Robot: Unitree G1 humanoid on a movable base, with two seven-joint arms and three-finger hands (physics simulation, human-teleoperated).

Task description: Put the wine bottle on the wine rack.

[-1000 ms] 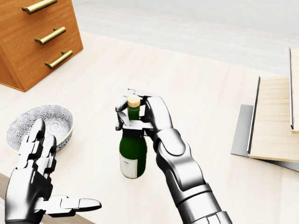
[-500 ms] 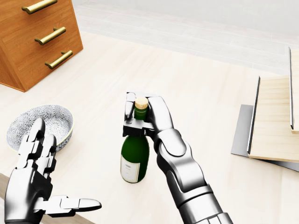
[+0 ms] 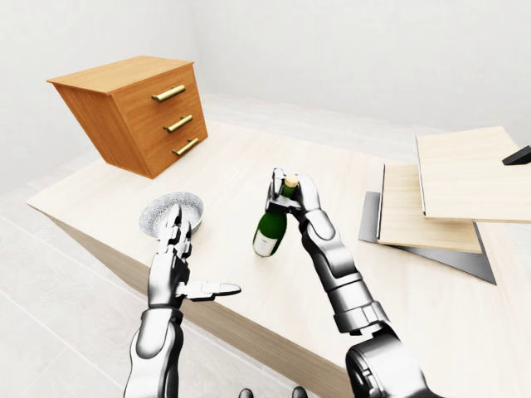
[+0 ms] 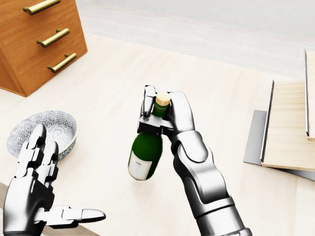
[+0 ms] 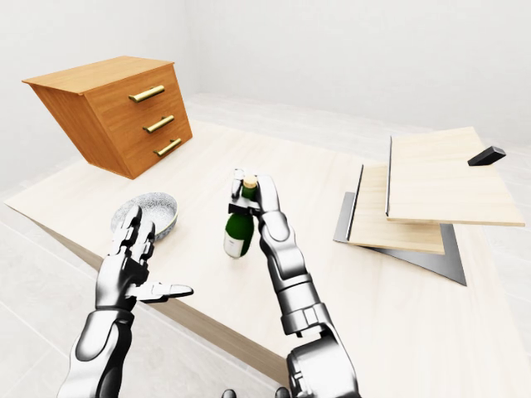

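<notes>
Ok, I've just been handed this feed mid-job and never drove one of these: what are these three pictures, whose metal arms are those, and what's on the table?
All three pictures come from cameras on a humanoid robot's head, looking out over its own arms: one head view and a left-eye and right-eye pair showing nearly the same scene. This is a simulator render. The right hand has its fingers closed round the neck of a green wine bottle, which is tilted. The left hand is open and holds nothing. On the pale wooden table are a patterned bowl, a wooden drawer chest with brass handles, and, at the right, stacked wooden boards on a grey base, probably the wine rack.
</notes>
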